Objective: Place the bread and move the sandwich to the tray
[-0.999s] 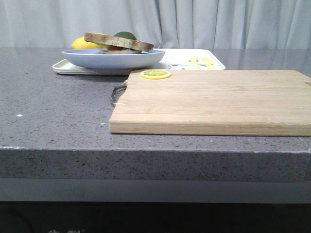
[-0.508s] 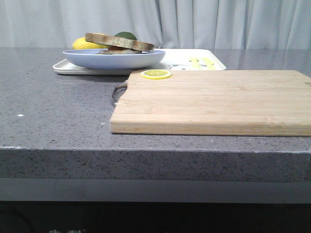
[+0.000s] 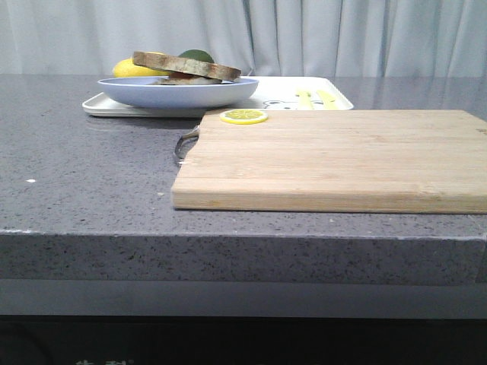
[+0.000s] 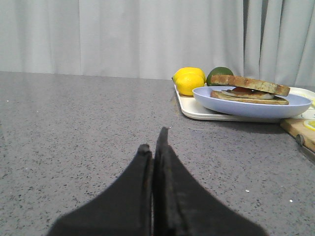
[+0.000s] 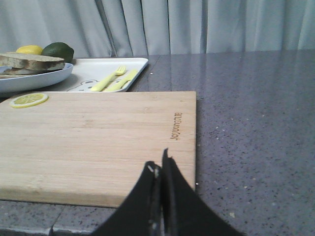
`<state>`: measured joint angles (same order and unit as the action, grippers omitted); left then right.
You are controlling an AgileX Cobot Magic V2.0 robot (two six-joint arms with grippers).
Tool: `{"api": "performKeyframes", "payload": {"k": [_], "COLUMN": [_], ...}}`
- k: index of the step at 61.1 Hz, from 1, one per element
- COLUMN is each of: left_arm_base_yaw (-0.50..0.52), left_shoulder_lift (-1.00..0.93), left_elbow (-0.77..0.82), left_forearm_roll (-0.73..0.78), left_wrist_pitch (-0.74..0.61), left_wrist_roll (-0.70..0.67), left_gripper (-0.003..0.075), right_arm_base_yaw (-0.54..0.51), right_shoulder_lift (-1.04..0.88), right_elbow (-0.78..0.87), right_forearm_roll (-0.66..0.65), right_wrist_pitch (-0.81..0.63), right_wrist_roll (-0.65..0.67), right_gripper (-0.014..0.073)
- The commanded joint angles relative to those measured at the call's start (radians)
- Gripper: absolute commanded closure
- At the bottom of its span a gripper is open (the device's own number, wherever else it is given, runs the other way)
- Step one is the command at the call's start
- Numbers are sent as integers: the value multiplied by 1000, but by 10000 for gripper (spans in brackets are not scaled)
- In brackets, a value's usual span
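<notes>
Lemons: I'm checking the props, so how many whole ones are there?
2, as far as shown: the whole lemons sit side by side on the tray, beside the lime and behind the blue plate. More could be hidden behind it.

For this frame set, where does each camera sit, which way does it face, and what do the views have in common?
Front view: low, at counter height, facing forward over the cutting board toward the plate and tray; no part of the robot shows.
Left wrist view: just above the bare counter, facing the plate holding the sandwich; the shut left gripper shows.
Right wrist view: low over the cutting board's near edge, facing the tray; the shut right gripper shows.
Shared: all three views show the plate, sandwich and tray before the curtain.
</notes>
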<state>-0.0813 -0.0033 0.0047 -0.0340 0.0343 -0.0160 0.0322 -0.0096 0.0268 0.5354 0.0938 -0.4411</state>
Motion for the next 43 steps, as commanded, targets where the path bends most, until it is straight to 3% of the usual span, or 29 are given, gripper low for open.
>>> {"api": "performKeyframes", "payload": {"k": [1, 9, 13, 43], "left_arm_base_yaw": [3, 3, 3, 3], "left_shoulder_lift": [-21, -21, -21, -21], "left_elbow": [2, 2, 2, 2], "left_forearm_roll": [-8, -8, -8, -8], "left_wrist_pitch": [-86, -86, -86, -86], "left_wrist_roll": [-6, -6, -6, -6], "left_gripper": [741, 741, 741, 741], "right_arm_base_yaw": [-4, -4, -4, -4], "right_shoulder_lift": [-20, -20, -20, -20], "right_elbow": [-2, -2, -2, -2], "right_forearm_roll": [-158, -470, -563, -557], "right_wrist_pitch": [-82, -94, -100, -176], "right_wrist_roll": [100, 453, 551, 558], "right_gripper": [662, 662, 662, 662]}}
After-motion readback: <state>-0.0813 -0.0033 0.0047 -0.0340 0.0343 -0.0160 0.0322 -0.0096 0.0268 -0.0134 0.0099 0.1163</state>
